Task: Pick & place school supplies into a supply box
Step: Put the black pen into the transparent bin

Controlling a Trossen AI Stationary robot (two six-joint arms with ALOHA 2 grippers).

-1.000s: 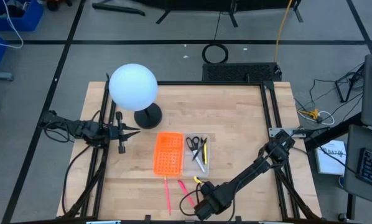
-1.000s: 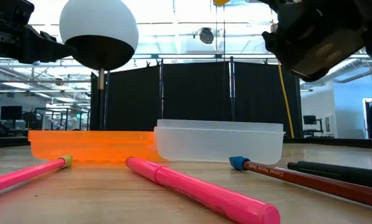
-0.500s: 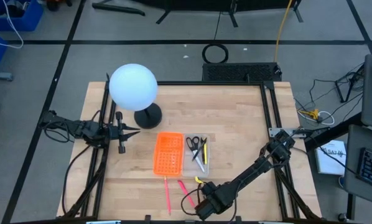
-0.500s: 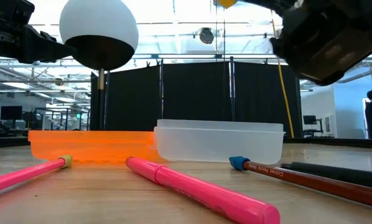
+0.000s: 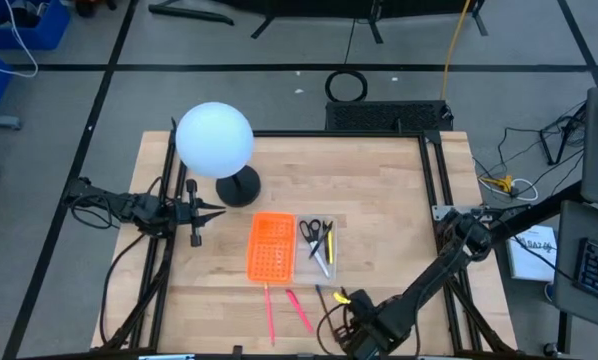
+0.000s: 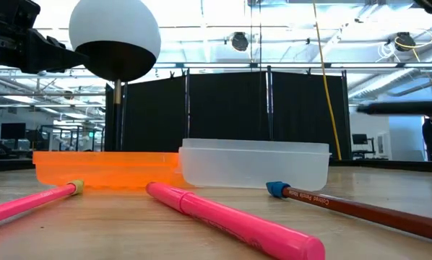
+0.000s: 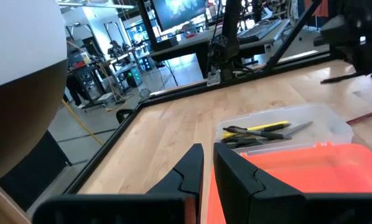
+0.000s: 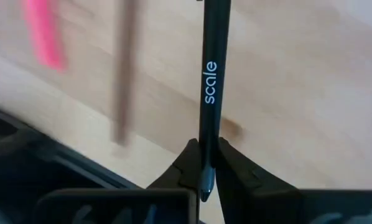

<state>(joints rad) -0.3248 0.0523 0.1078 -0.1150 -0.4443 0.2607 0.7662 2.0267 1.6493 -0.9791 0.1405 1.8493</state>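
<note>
While the clear plastic tray [image 5: 319, 247] holds black-handled scissors [image 5: 310, 229] and a yellow pencil [image 5: 330, 241], the right gripper [image 8: 203, 163] pinches a black pen [image 8: 209, 93].

A light, straight-grained wooden bench [image 5: 379, 200] carries an orange gridded plastic panel [image 5: 271, 247] joined to a clear translucent plastic tray [image 5: 331, 268]. In the tray lie black-handled scissors [image 5: 310, 229] and a yellow pencil [image 5: 330, 242]. Two pink pens [image 6: 227, 218] and a reddish-brown pencil with a blue end [image 6: 346, 207] lie on the wood. A black pen with white lettering "scale" [image 8: 209, 87] sits between dark fingers [image 8: 189, 163]. The globe lamp [image 5: 214, 140] is white on a black base.
</note>
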